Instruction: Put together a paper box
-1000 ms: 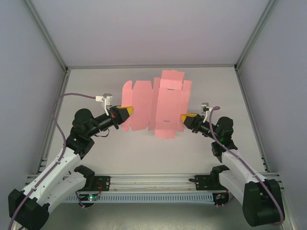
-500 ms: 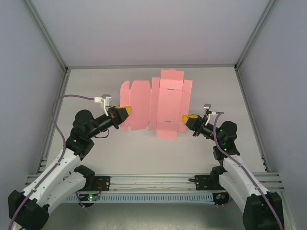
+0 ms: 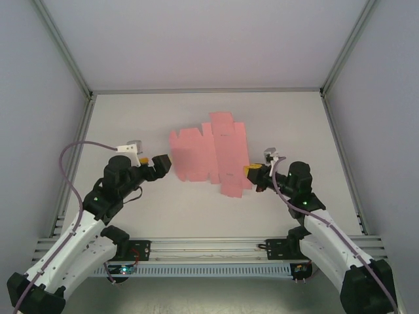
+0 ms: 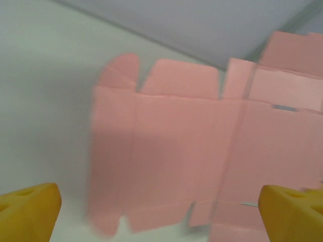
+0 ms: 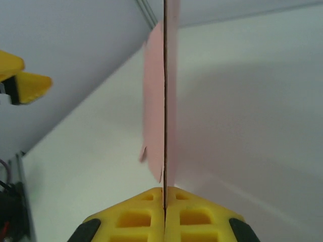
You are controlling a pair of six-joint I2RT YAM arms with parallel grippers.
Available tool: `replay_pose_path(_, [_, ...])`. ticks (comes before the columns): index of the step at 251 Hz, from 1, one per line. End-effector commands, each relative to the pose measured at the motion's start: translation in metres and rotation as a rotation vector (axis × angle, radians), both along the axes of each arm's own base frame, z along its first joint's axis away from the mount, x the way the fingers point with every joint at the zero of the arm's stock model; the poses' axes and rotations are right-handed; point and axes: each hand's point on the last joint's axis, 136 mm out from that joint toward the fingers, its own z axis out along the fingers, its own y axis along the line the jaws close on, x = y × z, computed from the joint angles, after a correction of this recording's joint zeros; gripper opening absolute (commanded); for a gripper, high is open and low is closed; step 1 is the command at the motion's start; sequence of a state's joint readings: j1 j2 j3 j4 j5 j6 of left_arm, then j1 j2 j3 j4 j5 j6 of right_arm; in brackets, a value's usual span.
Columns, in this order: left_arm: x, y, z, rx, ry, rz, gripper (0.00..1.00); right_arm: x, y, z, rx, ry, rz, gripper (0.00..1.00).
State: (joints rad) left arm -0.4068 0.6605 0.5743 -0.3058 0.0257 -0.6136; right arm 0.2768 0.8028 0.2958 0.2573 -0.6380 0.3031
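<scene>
Right now your paper box (image 3: 208,152) is a flat pink sheet, cut out but not folded, held up over the middle of the bench (image 3: 131,124) with its flaps spread to all sides.

Your right tool (image 3: 249,173) is clamped on the sheet's near right edge. In the right wrist view the card runs edge-on, straight into the seam between the two yellow fingers (image 5: 136,214), which press flat together on it. Your left tool (image 3: 162,163) stands wide open just beside the sheet's left edge and holds nothing. In its own view the yellow tips sit far apart, with the pink panels ahead of them.

Treat the sheet as very light, thin card. It will probably sag and swing when held by one edge, slide easily on the smooth bench, and bend first along its fold lines. A hard pinch or a twist could leave a crease where you don't want one, and the small tabs look easy to tear or curl.

Take hold on a broad panel edge close to a fold line, not on a narrow flap. For the left side, the long outer edge facing your open tool looks like the soundest place.
</scene>
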Motion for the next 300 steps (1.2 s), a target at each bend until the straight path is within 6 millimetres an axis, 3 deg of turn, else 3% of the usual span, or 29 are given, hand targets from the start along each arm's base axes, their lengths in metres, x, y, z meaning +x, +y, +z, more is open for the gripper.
replay_pose_path(1, [-0.011,0.029,-0.017,0.106,0.079,0.121,1.0,0.014,-0.003,-0.012,-0.162,-0.011,-0.043,0.0])
replay_pose_path(22, [-0.012,0.024,-0.018,0.089,0.071,0.095,1.0,0.022,-0.002,-0.024,-0.292,-0.04,-0.07,0.0])
replay_pose_path(89, [-0.013,0.019,-0.021,0.073,0.072,0.07,1.0,0.043,0.013,-0.032,-0.646,-0.177,-0.044,0.0])
replay_pose_path(142, [-0.014,0.015,-0.022,0.07,0.077,0.047,1.0,0.064,0.017,-0.033,-0.994,-0.401,-0.096,0.0])
replay_pose_path(164, [-0.013,0.015,-0.023,0.072,0.076,0.049,1.0,0.067,0.03,-0.031,-1.087,-0.52,-0.089,0.0])
replay_pose_path(239, [-0.008,0.011,-0.026,0.076,0.085,0.04,1.0,0.065,0.073,-0.04,-1.227,-0.787,0.027,0.0])
replay_pose_path(300, [0.006,-0.008,-0.02,0.07,0.076,-0.039,1.0,0.065,0.08,-0.049,-1.29,-0.867,0.042,0.0])
